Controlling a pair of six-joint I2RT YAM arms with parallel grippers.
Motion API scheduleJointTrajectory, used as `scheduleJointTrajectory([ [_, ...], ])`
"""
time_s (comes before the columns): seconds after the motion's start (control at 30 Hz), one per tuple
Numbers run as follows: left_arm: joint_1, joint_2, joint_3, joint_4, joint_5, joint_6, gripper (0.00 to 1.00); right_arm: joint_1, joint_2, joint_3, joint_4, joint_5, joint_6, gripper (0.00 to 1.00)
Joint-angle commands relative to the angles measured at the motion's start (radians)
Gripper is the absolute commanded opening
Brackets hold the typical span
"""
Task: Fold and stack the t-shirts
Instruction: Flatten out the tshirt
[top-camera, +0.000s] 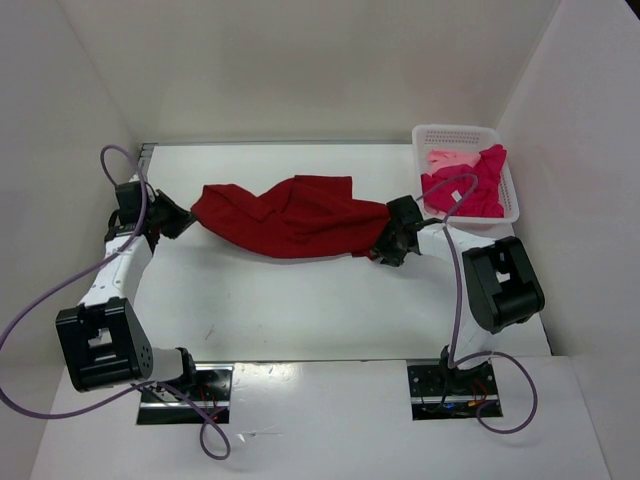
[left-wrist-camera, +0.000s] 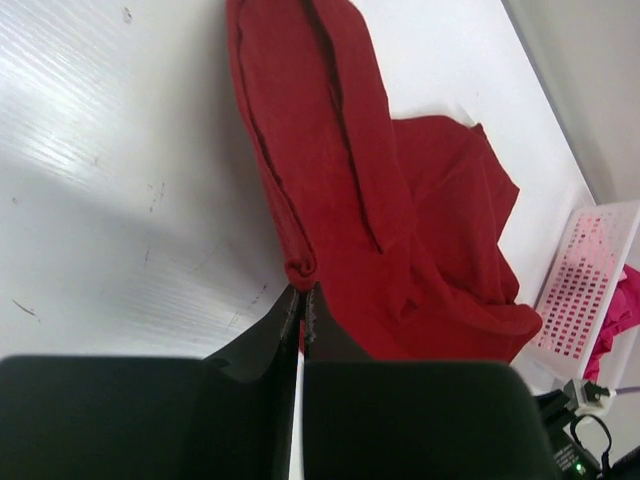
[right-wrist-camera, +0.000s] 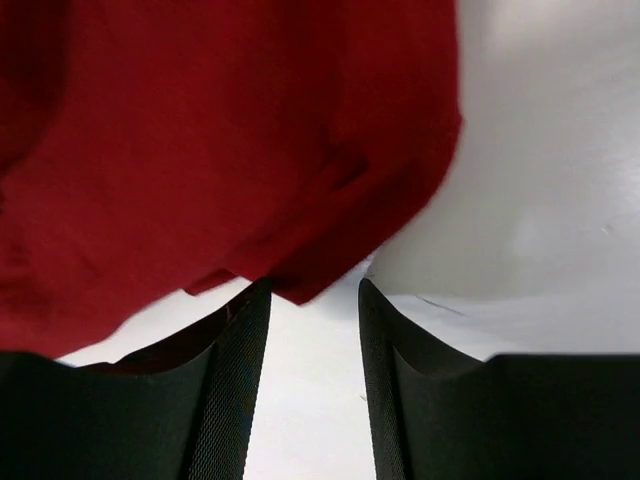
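A dark red t-shirt (top-camera: 290, 215) lies bunched and stretched across the middle of the white table. My left gripper (top-camera: 188, 215) is at its left end. In the left wrist view the left gripper (left-wrist-camera: 303, 292) is shut on a rolled edge of the red shirt (left-wrist-camera: 380, 200). My right gripper (top-camera: 383, 243) is at the shirt's right end. In the right wrist view the right gripper (right-wrist-camera: 312, 290) is open, and the hem of the red shirt (right-wrist-camera: 220, 150) hangs just at its fingertips, not pinched. A magenta-pink shirt (top-camera: 475, 185) and a pale pink shirt (top-camera: 450, 158) lie in the basket.
The white perforated basket (top-camera: 455, 130) stands at the back right corner, close behind the right gripper; it also shows in the left wrist view (left-wrist-camera: 585, 290). White walls enclose the table on three sides. Purple cables loop from both arms.
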Motion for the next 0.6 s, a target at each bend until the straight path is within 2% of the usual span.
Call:
scheduleJointTrajectory([
  [0.0, -0.019, 0.025, -0.002, 0.038, 0.045, 0.028, 0.0, 0.001, 0.072, 0.033, 0.071, -0.009, 0.014, 0.47],
  [0.07, -0.028, 0.034, 0.001, 0.038, 0.045, 0.028, 0.0, 0.001, 0.082, 0.06, 0.089, -0.019, 0.017, 0.39],
  [0.13, -0.036, 0.038, 0.001, 0.047, 0.045, 0.019, 0.0, 0.001, 0.09, 0.09, 0.09, -0.025, 0.017, 0.21],
  [0.23, -0.042, 0.038, 0.011, 0.036, 0.045, 0.019, 0.0, 0.001, 0.069, 0.157, 0.0, -0.015, -0.012, 0.01],
  [0.3, -0.042, 0.038, 0.041, 0.02, 0.023, 0.027, 0.0, 0.001, 0.001, 0.172, -0.054, -0.025, -0.033, 0.0],
  [0.43, -0.035, 0.054, 0.117, -0.016, -0.007, 0.039, 0.0, 0.001, -0.292, 0.177, -0.247, -0.032, -0.077, 0.0],
  [0.57, -0.006, 0.082, 0.152, -0.016, -0.016, 0.039, 0.0, -0.073, -0.448, 0.051, -0.34, -0.088, -0.108, 0.0],
])
